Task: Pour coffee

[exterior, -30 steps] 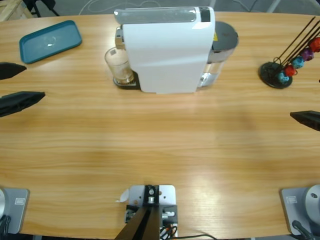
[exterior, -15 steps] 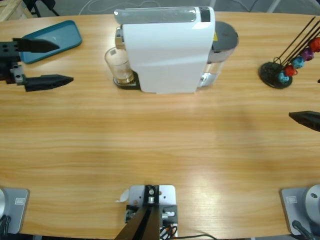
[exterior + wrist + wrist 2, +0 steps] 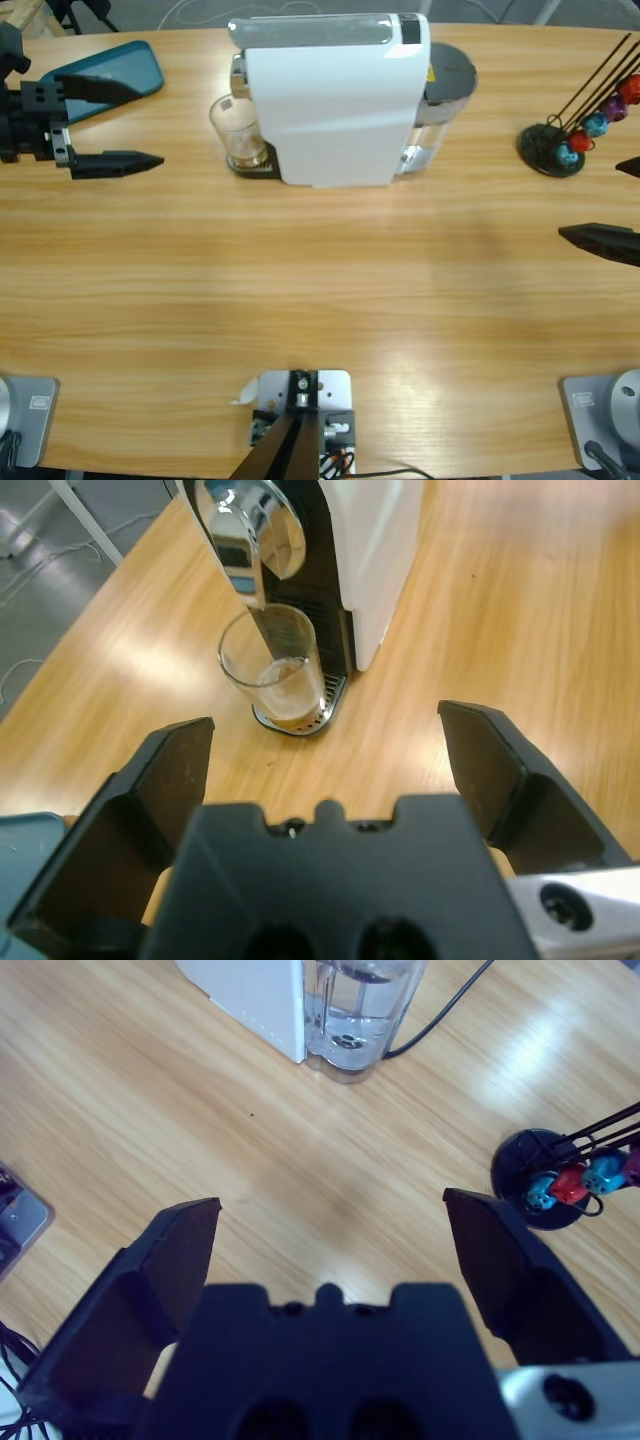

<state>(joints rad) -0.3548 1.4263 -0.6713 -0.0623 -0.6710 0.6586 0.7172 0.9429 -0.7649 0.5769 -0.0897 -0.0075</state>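
The coffee [image 3: 289,702] lies shallow in one glass [image 3: 237,132] on the drip tray under the spout of one white coffee machine [image 3: 335,95], ahead of the left hand [image 3: 125,125], which is spread wide and apart from it with bare desk [image 3: 300,290] between. The right hand [image 3: 625,205] is likewise spread, empty, near one capsule stand [image 3: 560,145] holding apparently five capsules. One teal tray [image 3: 110,75] lies beside the left hand.

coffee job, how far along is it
Done: the glass on the machine's drip tray, under the spout, holds a shallow layer of coffee. In hand: the left end effector, jaws open and empty, points at the glass from a distance. Left: gripping the glass, lifting it out and pouring. The right end effector is open over bare table.
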